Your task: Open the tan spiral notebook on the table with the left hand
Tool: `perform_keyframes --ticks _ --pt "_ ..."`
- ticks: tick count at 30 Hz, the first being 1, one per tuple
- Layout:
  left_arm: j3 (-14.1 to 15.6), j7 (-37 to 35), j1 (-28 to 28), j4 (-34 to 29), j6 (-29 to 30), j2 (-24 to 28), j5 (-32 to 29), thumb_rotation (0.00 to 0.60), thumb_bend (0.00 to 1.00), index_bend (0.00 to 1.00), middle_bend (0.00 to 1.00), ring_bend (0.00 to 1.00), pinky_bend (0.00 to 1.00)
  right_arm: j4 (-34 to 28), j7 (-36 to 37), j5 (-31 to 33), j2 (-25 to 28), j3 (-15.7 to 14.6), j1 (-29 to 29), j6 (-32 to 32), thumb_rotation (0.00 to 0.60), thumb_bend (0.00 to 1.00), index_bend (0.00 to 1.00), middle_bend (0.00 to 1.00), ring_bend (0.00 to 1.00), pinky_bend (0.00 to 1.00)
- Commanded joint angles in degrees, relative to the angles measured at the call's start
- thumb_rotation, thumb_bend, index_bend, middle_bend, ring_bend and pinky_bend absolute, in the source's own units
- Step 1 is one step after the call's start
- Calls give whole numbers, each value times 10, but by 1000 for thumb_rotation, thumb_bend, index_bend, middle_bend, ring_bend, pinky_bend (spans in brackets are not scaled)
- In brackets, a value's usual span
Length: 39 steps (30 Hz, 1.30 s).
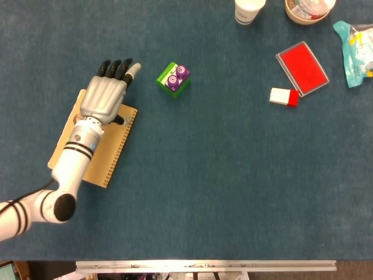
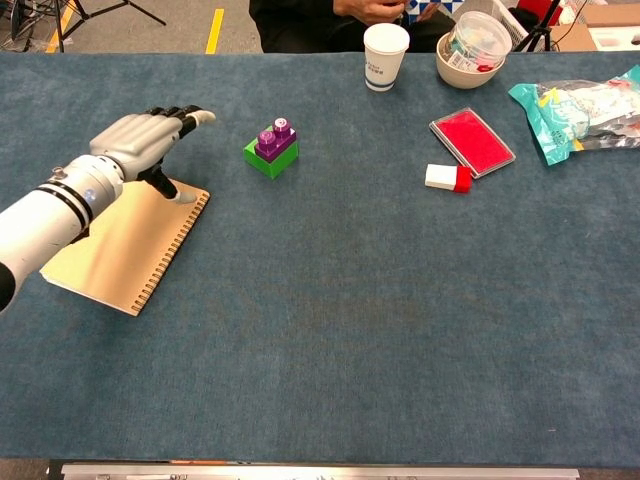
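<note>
Blue felt-like tabletop (image 1: 221,192) is filling both views, w/ a strip of floor and a seated person's dark clothing showing past the far edge in the chest view.

Tan spiral notebook (image 1: 111,160) is lying flat and closed at the left side of the tabletop, spiral binding running along its right edge, long side angled slightly away from the robot. In the chest view the notebook (image 2: 125,250) is sitting near the left border, spiral edge facing the middle of the tabletop.

Left hand (image 1: 105,96) is hovering palm-down over the far end of the notebook, fingers (image 1: 116,68) stretched forward, close together and reaching past the cover's far edge. Thumb is pointing down toward the far spiral corner; whether it's touching the cover can't be told. Hand is holding nothing. Forearm is lying across the notebook, hiding the left part of the cover in the head view. Chest view is showing the same hand (image 2: 135,135) raised a bit above the cover.

Right hand isn't showing in either view.

Green and purple block (image 1: 173,79) is sitting just right of the left hand's fingertips, apart from them. Farther right: red flat case (image 1: 302,67) w/ a small white and red box (image 1: 284,97) just beside it. Along the far edge: white paper cup (image 2: 385,56), bowl (image 2: 470,50) w/ a clear lid, teal plastic bag (image 2: 580,112) at far right.
</note>
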Motion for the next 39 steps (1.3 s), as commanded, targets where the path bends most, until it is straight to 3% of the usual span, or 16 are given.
perform_keyframes --ticks 1,3,5,8,14,22,39 --pt "7 -36 31 -87 -6 90 -14 145 152 1 25 15 22 1 1 -2 0 0 2 -2 600 615 503 401 320 419" --pt "21 -40 47 -114 4 131 -6 41 152 39 119 74 22 1 1 -3 -1 0 4 -4 600 615 502 401 320 419" --pt "38 -45 64 -135 9 166 -3 3 153 105 199 110 22 2 1 -4 -3 -1 6 -8 600 616 503 401 320 419" --pt "59 -57 86 -151 16 201 -1 0 152 165 226 115 22 3 0 -5 -5 -2 9 -12 600 615 503 401 320 419" --pt "104 -85 128 -171 19 253 4 0 153 166 231 115 22 0 -6 -9 -7 -2 15 -17 600 616 503 401 320 419" --pt "132 -104 156 -177 30 266 29 0 153 165 237 115 22 -6 -12 -10 -6 -1 17 -16 600 615 503 401 320 419" --pt "179 -72 192 -194 50 239 74 0 153 164 233 115 22 -24 -26 -15 3 0 23 -14 600 615 503 401 320 419"
